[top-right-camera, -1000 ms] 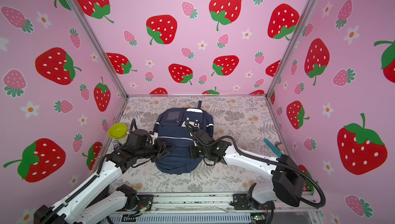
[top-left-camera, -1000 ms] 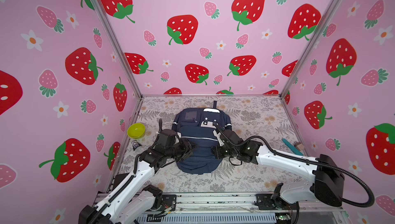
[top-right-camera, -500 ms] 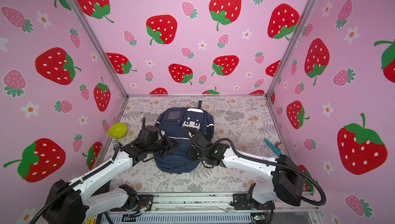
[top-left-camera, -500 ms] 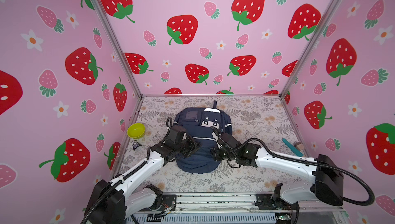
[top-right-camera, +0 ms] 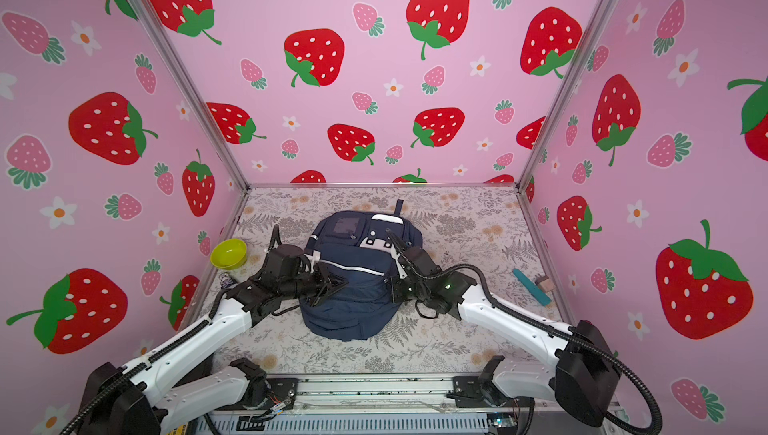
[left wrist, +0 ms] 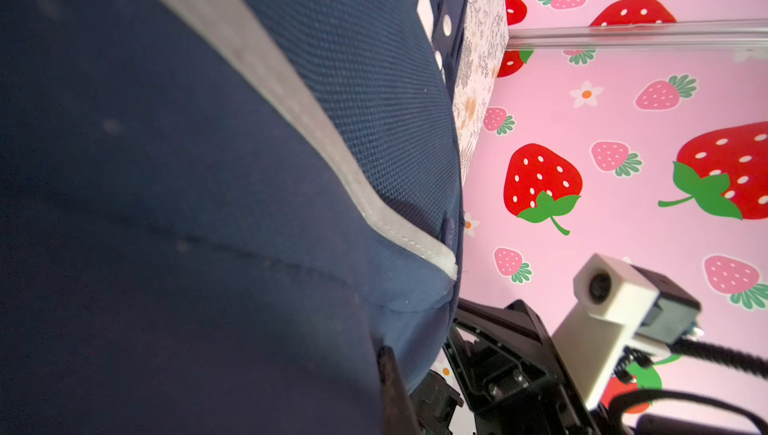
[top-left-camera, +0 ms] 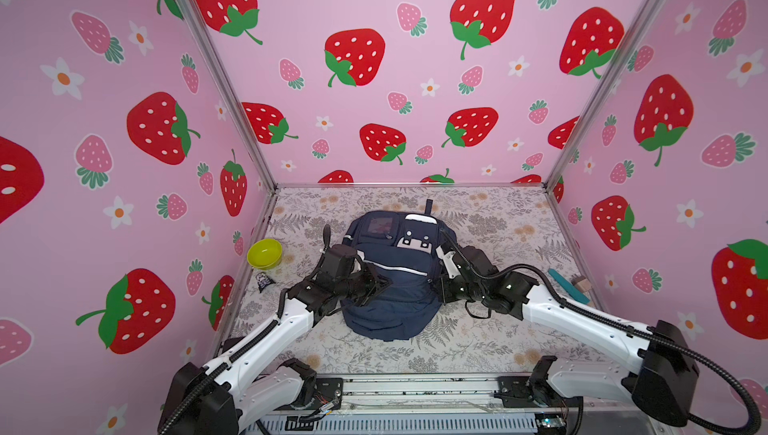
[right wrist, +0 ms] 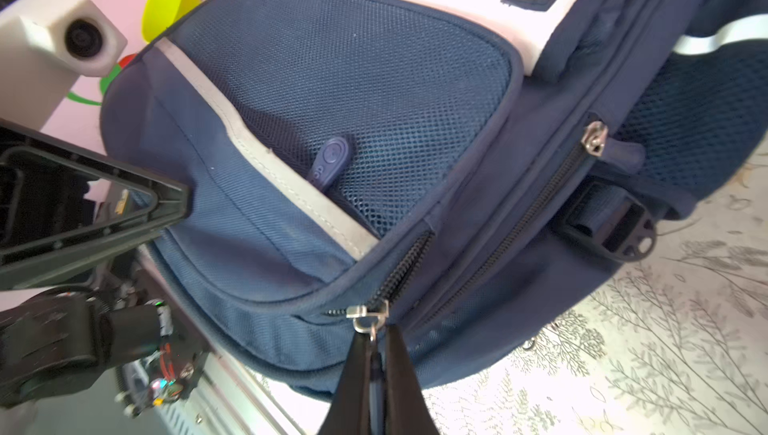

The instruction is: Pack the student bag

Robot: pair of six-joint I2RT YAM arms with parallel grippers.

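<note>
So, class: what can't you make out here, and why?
- Inside the bag: every view, fabric covers it.
- Whether the left gripper pinches fabric: left wrist view, bag fills most of frame.
- The zip pull's tab: right wrist view, right gripper covers it.
- The packet by the bowl: both top views, too small.

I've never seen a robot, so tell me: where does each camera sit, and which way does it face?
Top views: high at the front, looking down at the bag, left arm and right arm.
Left wrist: on the left arm, pressed against the bag; own jaws hardly show, right arm's camera beyond.
Right wrist: on the right arm, looking along its shut jaws pinching a zip pull.
Shared: the right wrist and both top views show the bowl.
</note>
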